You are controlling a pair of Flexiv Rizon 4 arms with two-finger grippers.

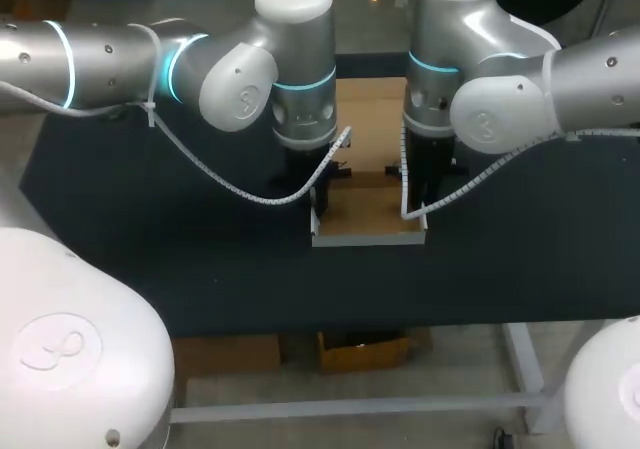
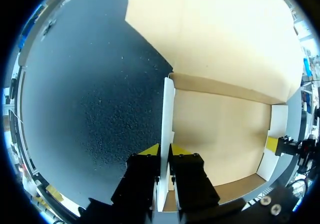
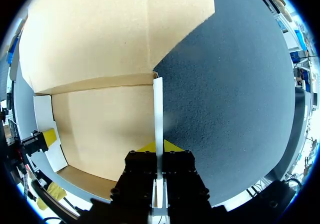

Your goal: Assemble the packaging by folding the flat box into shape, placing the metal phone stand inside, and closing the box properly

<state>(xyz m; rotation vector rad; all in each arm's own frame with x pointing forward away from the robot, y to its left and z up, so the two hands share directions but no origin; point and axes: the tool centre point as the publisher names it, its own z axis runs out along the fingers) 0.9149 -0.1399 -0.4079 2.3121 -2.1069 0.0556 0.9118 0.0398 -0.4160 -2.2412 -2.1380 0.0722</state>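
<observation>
From where I stand, the two arms crowd over the middle of the black table (image 1: 150, 259). Their bulky wrists and looping white cables (image 1: 250, 197) hide much of the open cardboard box (image 1: 372, 217) lying between them. The left gripper (image 2: 164, 151) has its jaws almost together, pinching the box's upright white left wall (image 2: 168, 109). The right gripper (image 3: 158, 146) nips the opposite wall (image 3: 158, 104) the same way. The lid flap (image 1: 370, 119) lies flat on the table beyond the box.
</observation>
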